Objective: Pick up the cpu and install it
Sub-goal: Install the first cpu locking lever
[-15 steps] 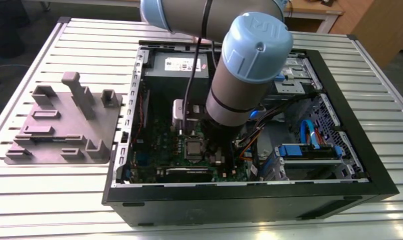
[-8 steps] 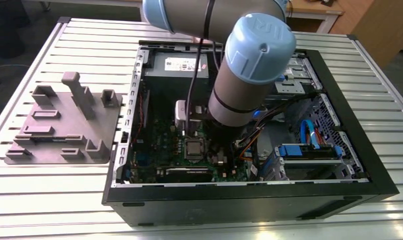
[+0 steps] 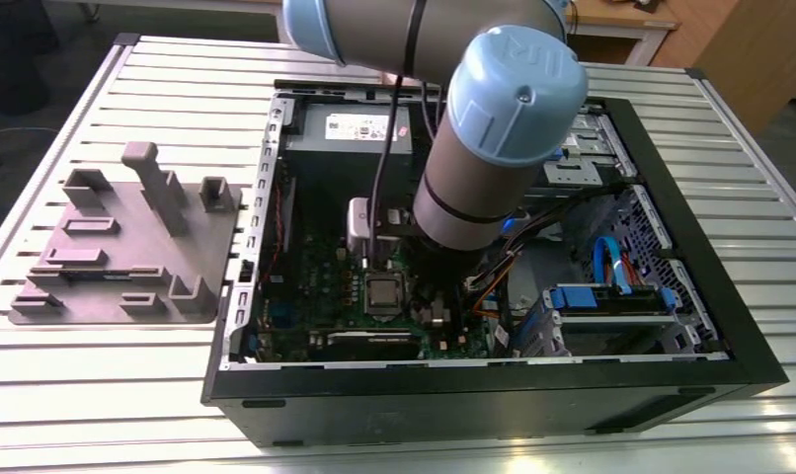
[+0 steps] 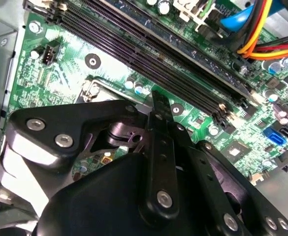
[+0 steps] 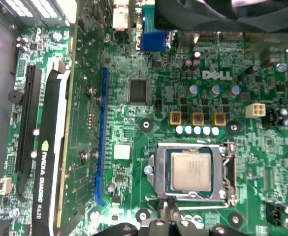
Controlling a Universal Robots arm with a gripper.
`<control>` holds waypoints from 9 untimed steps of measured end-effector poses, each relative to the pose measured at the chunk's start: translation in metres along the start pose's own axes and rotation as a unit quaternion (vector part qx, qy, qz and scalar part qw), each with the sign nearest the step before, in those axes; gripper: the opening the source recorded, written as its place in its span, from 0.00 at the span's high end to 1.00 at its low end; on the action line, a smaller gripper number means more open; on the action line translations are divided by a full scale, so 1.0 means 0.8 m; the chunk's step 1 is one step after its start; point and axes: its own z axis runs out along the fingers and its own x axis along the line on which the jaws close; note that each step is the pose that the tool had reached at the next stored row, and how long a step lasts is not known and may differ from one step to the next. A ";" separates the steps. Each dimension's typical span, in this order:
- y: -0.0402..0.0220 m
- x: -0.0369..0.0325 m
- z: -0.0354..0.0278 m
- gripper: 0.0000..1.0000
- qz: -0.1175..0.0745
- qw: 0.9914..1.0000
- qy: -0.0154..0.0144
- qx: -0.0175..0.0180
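The cpu (image 5: 193, 171), a small silvery-grey square chip, lies flat inside the silver socket frame (image 5: 157, 169) of the green motherboard (image 5: 129, 123). In the exterior view the cpu (image 3: 382, 292) sits in the middle of the open computer case, just to the left of the arm's wrist (image 3: 471, 212). My gripper (image 5: 167, 205) hovers at the socket's edge beside the chip, its thin black fingers close together and holding nothing. In the second wrist view the black gripper (image 4: 157, 101) points at the board beside the memory slots.
A graphics card (image 5: 48, 162) stands along one side of the board, and long black memory slots (image 4: 158, 54) run along another. Coloured cables (image 4: 264, 34) and a blue drive bay (image 3: 609, 296) crowd the case's right. A grey power supply (image 3: 352, 128) sits at the back. A grey fixture tray (image 3: 121, 237) lies outside, left.
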 end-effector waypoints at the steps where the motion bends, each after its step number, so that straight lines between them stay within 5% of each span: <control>1: 0.0003 -0.0001 -0.0035 0.89 0.000 1.000 0.000 0.000; 9: 0.0018 -0.0006 -0.0190 0.89 -0.001 1.000 -0.002 0.000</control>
